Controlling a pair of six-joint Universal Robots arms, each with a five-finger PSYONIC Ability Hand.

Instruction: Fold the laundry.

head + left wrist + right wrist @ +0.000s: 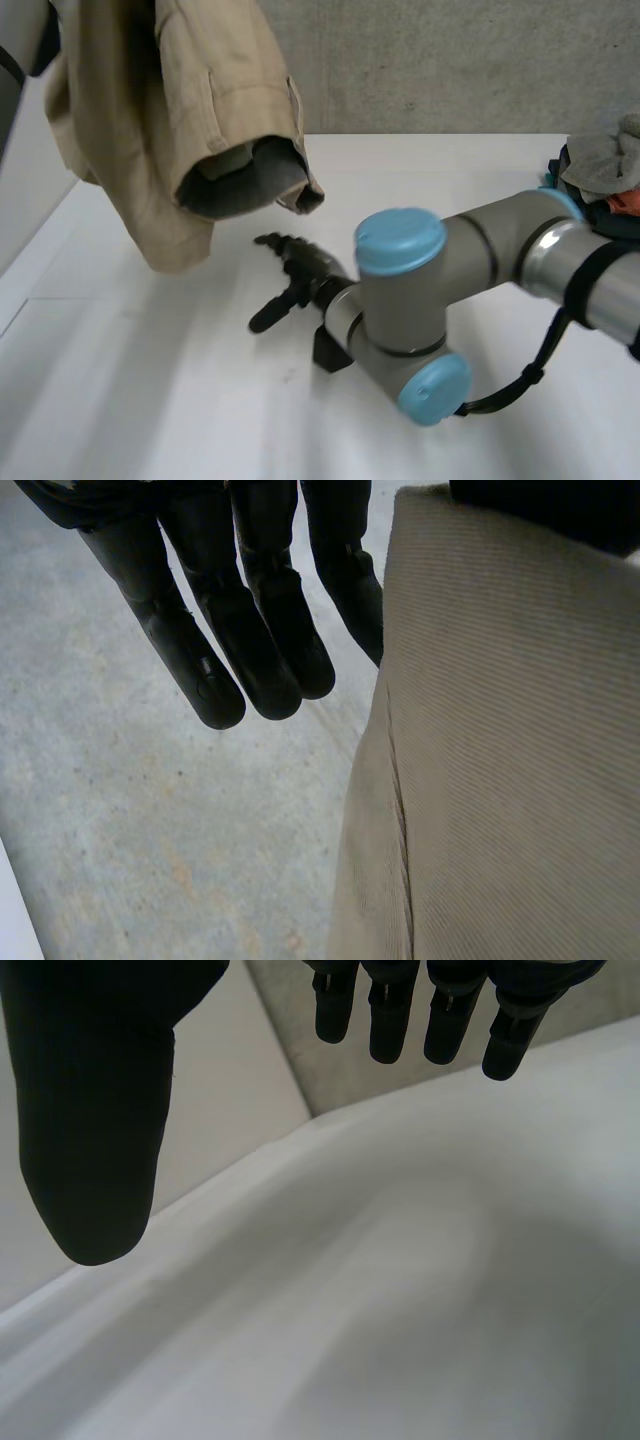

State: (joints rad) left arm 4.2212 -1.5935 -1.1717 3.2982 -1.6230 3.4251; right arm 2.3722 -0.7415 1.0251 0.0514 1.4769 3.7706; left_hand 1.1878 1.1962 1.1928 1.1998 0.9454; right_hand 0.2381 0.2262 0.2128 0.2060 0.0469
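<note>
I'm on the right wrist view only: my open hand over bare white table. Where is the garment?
Observer: The tan garment hangs in the air to the left of your right hand, its lowest part just above the table.
Operator: What's holding it up?
Observer: The left hand. In its wrist view the cloth sits between the thumb and the straight fingers.
Operator: Any other laundry waiting?
Observer: Yes, a mixed pile sits at the table's right edge.
</note>
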